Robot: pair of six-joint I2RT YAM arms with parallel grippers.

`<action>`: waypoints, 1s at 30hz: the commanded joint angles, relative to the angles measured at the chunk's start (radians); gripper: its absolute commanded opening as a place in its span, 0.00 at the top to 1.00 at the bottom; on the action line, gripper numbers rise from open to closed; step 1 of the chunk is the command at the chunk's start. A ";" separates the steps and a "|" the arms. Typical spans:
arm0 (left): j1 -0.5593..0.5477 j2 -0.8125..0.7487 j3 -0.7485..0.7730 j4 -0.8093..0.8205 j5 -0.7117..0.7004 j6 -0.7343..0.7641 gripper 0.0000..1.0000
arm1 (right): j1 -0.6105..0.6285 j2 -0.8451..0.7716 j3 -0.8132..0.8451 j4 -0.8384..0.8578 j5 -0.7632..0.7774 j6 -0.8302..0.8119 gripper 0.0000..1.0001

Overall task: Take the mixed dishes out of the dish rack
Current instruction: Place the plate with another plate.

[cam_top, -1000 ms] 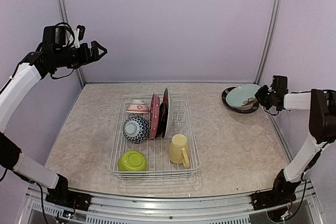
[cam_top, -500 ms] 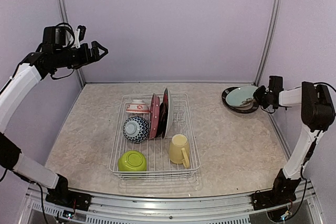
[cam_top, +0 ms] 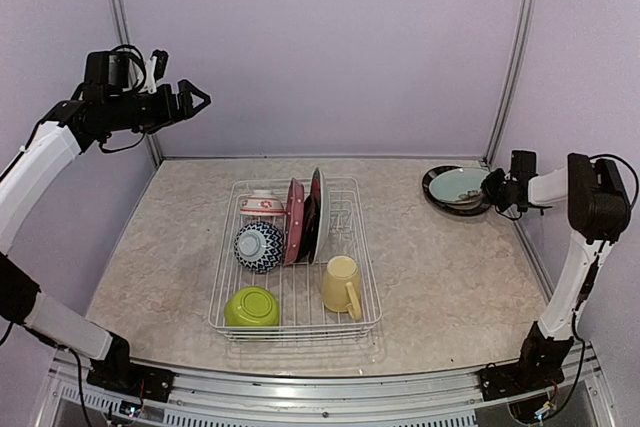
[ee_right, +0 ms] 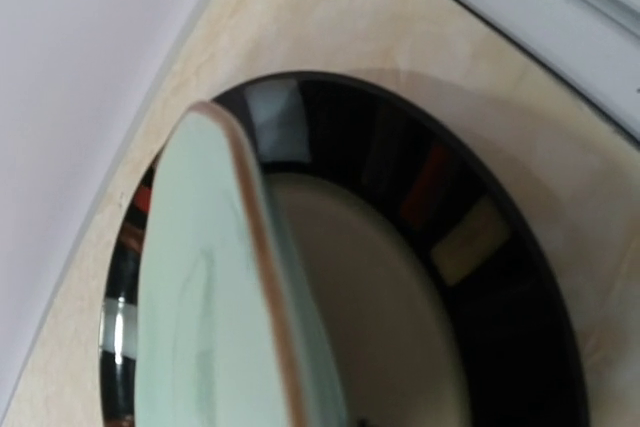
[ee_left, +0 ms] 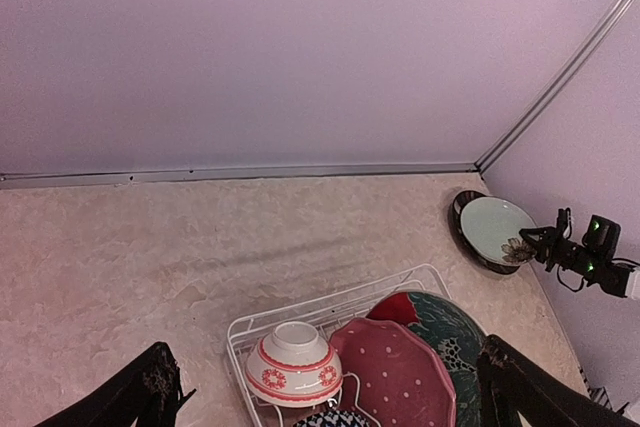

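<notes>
- Unloaded: a black plate lies at the table's far right; the right gripper, clamped on a pale plate, holds it tilted over that.
- Remaining: the rack, mid-table, holds three bowls, upright plates and a mug.
- The left gripper hangs high, jaws apart.

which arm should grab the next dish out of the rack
Probably left. The left gripper is open and empty, raised left of the white wire dish rack. The right gripper is shut on the pale green plate over the black plate, far right.
</notes>
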 commanded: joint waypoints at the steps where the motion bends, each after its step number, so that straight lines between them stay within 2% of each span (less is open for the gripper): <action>1: -0.012 0.003 -0.009 0.015 -0.009 0.008 0.01 | -0.006 0.020 0.028 0.041 -0.025 -0.021 0.91; 10: -0.012 0.013 -0.008 0.017 0.012 -0.002 0.01 | -0.006 0.004 0.029 -0.050 0.001 -0.099 0.59; 16: -0.014 0.011 -0.008 0.017 0.017 -0.002 0.01 | -0.005 -0.049 0.009 -0.128 0.043 -0.167 0.31; 18: -0.013 0.008 -0.006 0.015 0.007 0.000 0.01 | -0.006 -0.061 0.010 -0.157 0.046 -0.192 0.25; 23: -0.014 0.002 -0.006 0.017 0.011 0.000 0.01 | -0.006 -0.124 -0.016 -0.213 0.070 -0.251 0.17; 30: -0.014 0.002 -0.007 0.018 0.018 -0.006 0.01 | 0.033 -0.258 -0.109 -0.300 0.143 -0.354 0.15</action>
